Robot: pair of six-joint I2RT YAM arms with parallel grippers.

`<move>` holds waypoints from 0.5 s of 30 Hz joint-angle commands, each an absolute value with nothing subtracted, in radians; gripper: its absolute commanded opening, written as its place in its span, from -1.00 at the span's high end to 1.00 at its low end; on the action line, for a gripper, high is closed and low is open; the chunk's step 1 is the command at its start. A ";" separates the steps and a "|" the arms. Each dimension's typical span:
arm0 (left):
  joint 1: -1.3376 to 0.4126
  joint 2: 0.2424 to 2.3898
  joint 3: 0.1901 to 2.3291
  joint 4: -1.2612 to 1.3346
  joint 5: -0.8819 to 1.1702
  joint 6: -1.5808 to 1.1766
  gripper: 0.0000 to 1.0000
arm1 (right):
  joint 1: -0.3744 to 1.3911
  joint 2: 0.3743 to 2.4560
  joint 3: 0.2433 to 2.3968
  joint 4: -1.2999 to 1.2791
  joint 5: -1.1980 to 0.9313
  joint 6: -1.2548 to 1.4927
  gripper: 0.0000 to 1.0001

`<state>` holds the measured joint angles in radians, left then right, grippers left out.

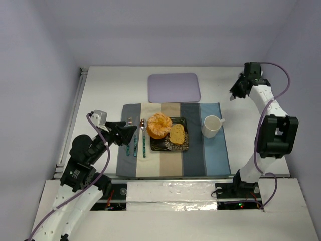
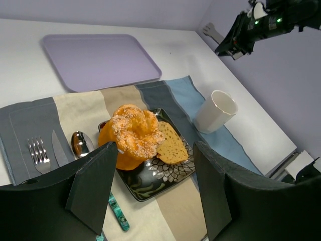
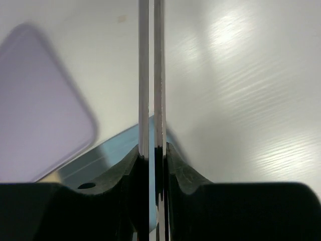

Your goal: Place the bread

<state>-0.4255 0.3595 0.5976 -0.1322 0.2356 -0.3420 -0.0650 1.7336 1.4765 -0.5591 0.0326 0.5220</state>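
Note:
The bread, a small golden slice with a brown crust, lies on the dark patterned plate, leaning against a larger orange sugared pastry. My left gripper hovers open just left of the plate with nothing between its fingers. My right gripper is raised at the back right, far from the plate. Its fingers stand almost together with only a slim gap and hold a pair of thin metal tongs.
A white cup stands right of the plate on the striped placemat. A fork, knife and spoon lie left of the plate. A lilac tray lies behind the mat.

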 commanded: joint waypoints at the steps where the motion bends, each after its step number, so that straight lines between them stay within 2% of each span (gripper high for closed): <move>1: -0.425 0.336 0.603 -0.092 0.249 -0.341 -0.18 | -0.081 1.764 1.510 -0.505 0.072 0.462 0.45; 5: -0.407 0.319 0.601 -0.086 0.264 -0.341 -0.19 | -0.091 1.861 1.473 -0.506 0.202 0.370 0.45; 15: -0.407 0.322 0.601 -0.081 0.275 -0.341 -0.19 | -0.091 1.913 1.377 -0.419 0.339 0.252 0.35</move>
